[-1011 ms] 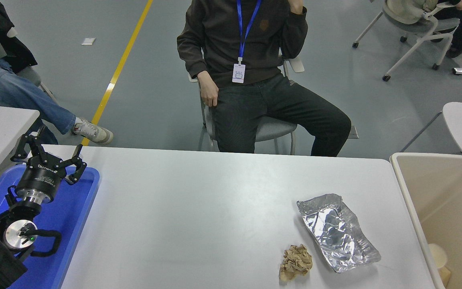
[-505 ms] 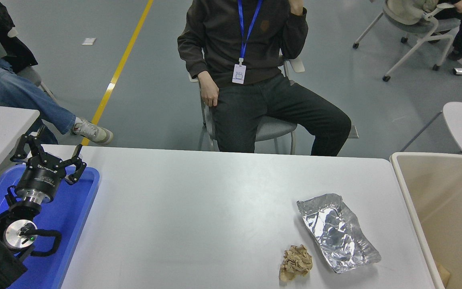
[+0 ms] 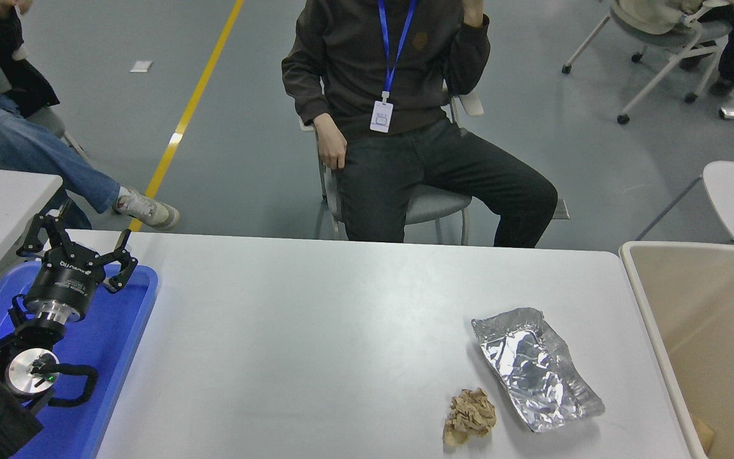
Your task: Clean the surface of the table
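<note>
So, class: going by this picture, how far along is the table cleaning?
Done: hard to tell; something tan lies low in the beige bin. In hand: nothing; the left gripper is parked open above the blue plastic tray, and the right arm is out of view. Left: the crumpled silver foil sheet and brown crumpled paper wad lie on the white tabletop.

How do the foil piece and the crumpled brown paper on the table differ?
The foil piece is silver, shiny and spread out into a shallow, wrinkled sheet; the crumpled brown paper is tan, dull and balled up. The foil piece is clearly larger and lies farther from the camera. Both rest on the table surface near the beige bin, apart from each other.
</note>
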